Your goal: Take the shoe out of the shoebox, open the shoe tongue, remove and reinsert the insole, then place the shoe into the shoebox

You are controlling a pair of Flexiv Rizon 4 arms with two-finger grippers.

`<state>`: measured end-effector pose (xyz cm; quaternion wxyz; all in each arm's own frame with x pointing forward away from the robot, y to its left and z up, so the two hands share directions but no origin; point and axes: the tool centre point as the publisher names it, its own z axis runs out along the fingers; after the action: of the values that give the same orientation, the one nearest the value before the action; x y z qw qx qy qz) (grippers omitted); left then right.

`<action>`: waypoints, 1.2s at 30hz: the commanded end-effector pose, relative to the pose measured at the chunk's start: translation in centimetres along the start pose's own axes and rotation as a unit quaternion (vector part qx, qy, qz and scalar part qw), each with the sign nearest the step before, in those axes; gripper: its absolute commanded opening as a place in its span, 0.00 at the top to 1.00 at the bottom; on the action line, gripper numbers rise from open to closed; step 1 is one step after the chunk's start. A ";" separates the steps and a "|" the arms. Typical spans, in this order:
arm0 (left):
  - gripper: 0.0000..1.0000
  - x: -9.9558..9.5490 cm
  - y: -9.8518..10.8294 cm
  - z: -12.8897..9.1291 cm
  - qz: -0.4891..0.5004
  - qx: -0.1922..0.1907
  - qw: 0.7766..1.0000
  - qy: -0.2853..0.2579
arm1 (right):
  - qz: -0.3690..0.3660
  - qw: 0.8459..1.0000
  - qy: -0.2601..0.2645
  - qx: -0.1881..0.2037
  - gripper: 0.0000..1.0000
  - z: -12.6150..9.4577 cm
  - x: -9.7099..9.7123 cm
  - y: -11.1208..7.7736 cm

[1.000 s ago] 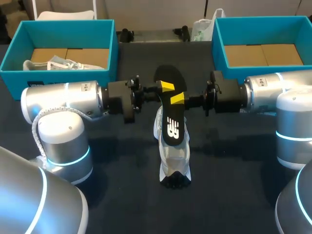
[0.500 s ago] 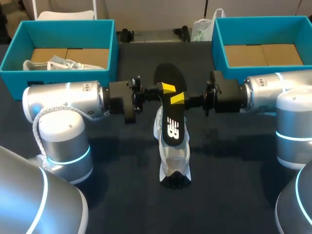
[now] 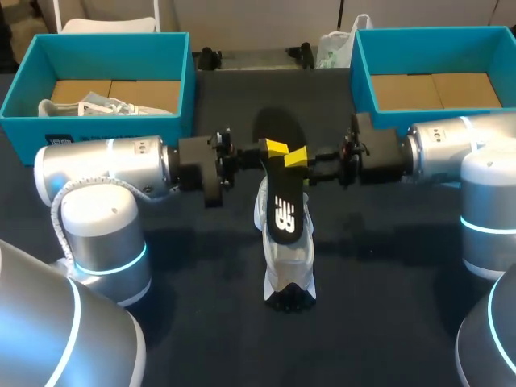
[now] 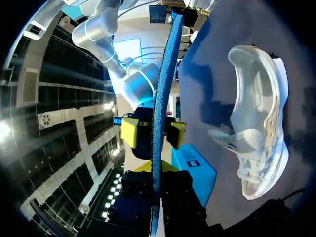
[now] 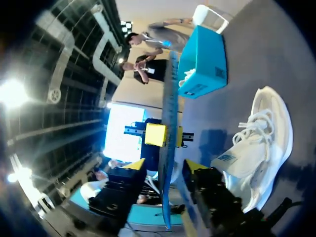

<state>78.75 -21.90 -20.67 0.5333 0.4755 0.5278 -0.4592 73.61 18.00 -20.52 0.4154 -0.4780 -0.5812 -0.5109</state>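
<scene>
A black insole (image 3: 282,205) with a blue underside (image 4: 160,98) hangs on edge above the white shoe (image 3: 288,270), which lies on the dark table. My left gripper (image 3: 274,148) is shut on the insole's upper part, its fingers (image 4: 140,197) pressed to both faces. My right gripper (image 3: 297,157) meets it from the opposite side and is open: in the right wrist view its yellow tips (image 5: 136,165) stand off the insole (image 5: 168,113) on either side. The shoe (image 5: 261,143) lies below and beside the grippers, laces loose. In the left wrist view the shoe's opening (image 4: 261,123) shows.
A teal shoebox (image 3: 24,89) at the back left holds another white shoe (image 3: 105,106). A second teal shoebox (image 3: 359,72) stands at the back right with only cardboard inside. Both arms' bodies flank the shoe; the table in front of it is bare.
My right gripper's fingers have spread apart off the insole, which they pinched before. The left gripper keeps its hold, and the insole has barely shifted.
</scene>
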 end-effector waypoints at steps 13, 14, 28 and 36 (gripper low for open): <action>1.00 -1.3 -3.9 -4.2 -0.041 0.005 0.998 0.044 | -0.121 0.990 -0.051 -0.043 0.00 -5.4 1.1 -0.8; 1.00 -1.4 -4.2 -4.4 -0.046 0.005 0.998 0.048 | -0.121 0.990 -0.051 -0.043 0.00 -5.4 1.1 -0.8; 1.00 -2.2 -6.0 -5.7 -0.120 0.091 0.985 0.079 | -0.326 0.926 -0.153 0.116 0.00 -8.1 2.7 -0.4; 1.00 -2.6 -8.3 -5.8 -0.161 0.075 0.980 0.087 | -0.384 0.889 -0.186 0.165 0.00 -8.8 2.2 -1.7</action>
<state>71.37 -17.21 -18.61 0.3644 0.4722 0.5915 -0.5426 71.90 10.05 -17.62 0.1632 -0.2648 -0.8233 -0.4748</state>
